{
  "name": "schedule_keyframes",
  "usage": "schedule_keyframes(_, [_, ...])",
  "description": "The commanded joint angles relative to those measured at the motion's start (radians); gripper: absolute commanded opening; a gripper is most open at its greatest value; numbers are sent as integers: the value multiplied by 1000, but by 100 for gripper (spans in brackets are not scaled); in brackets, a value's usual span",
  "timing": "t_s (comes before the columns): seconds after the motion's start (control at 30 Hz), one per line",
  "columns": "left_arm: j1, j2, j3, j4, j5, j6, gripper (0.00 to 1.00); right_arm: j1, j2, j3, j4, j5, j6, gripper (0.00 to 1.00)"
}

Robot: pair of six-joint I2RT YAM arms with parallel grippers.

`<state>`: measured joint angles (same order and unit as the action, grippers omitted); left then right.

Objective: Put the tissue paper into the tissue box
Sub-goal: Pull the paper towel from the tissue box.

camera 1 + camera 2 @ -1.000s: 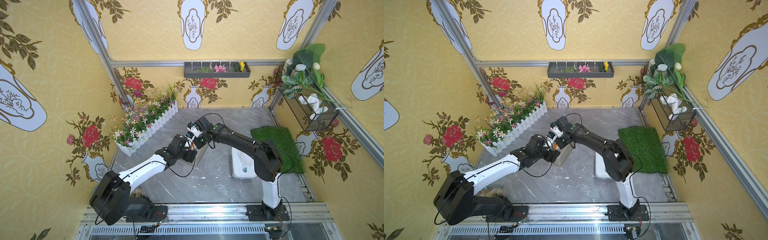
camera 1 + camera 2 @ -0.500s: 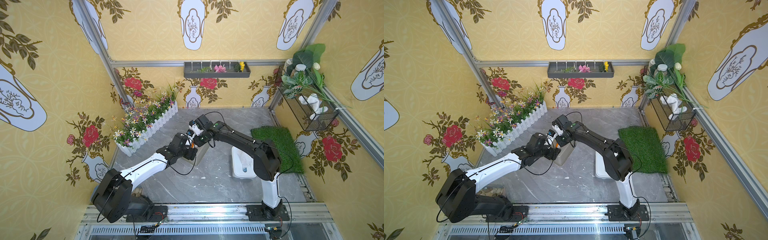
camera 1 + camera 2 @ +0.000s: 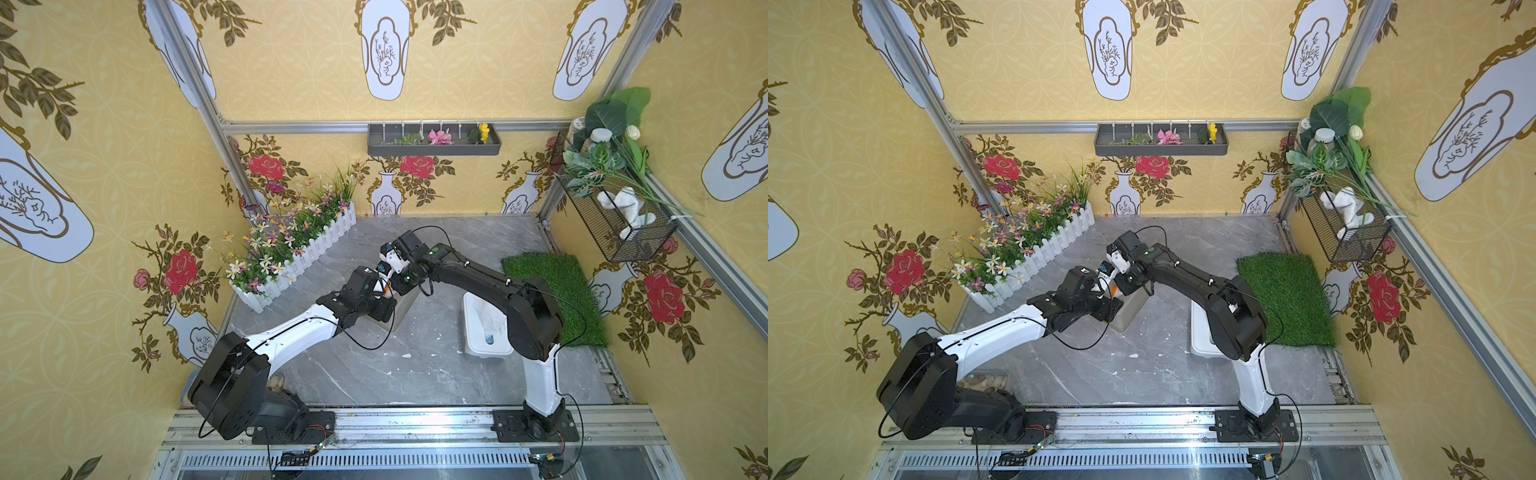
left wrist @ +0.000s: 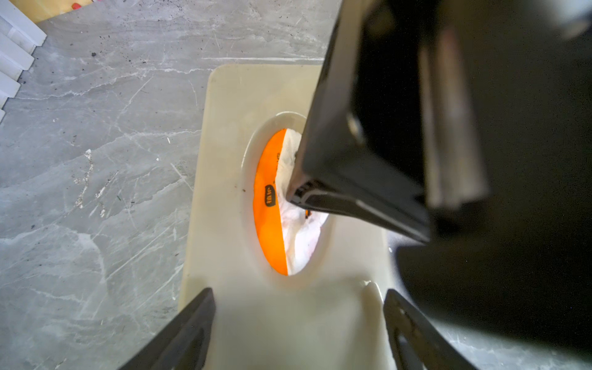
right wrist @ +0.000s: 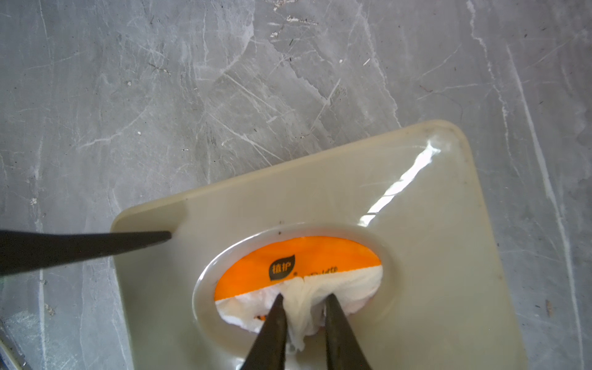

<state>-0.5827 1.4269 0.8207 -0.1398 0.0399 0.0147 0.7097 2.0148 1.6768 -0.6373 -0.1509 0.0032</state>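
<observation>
- Step: last bit of the job, by my read. The orange plastic tissue pack sits inside the cream plastic tissue box, lid on. What's left is the top sheet.
- Where: the box stands abt mid-way on the grey marble-look tabletop, well clear of all four edges. Both arms meet over it in both top views.
- White tissue paper: inside the box, showing thru the oval slot in the lid. One tuft is bunched & tented up to the pincer tips.
- R gripper: pinched on that tuft, tips down at the slot, paper filling the narrow gap btwn them.
- L gripper: spread wide & clamped across one short end of the box, a finger at each long side. Reads as a brace so the box can't lift or skid.
- Next move needs: a straight, slow pull up thru the slot centre, w/ L holding firm. The paper is thin, so a sideways drag over the rim could tear it or haul the pack's film up w/ it.
- Can't tell how much sheet is nipped. A shallow bite may slip out.
- Off to the side: a white plastic tub nr the tabletop's R edge, just beside the green turf mat. Not in play.
</observation>
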Motion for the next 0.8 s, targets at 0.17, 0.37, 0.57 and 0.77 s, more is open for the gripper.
schedule_keyframes(0.17, [-20, 48, -7, -265, -35, 5, 84, 10, -50, 44, 65, -97, 17, 0])
schedule_keyframes(0.37, [-28, 64, -3, -274, -50, 11, 84, 8, -98, 37, 151, -124, 106, 0])
schedule_keyframes(0.57, [-44, 99, 15, -287, -67, 18, 83, 5, -100, 65, 175, -166, 175, 0])
schedule_keyframes(0.77, [-57, 110, 16, -296, -73, 27, 83, -6, -130, 45, 233, -175, 233, 0])
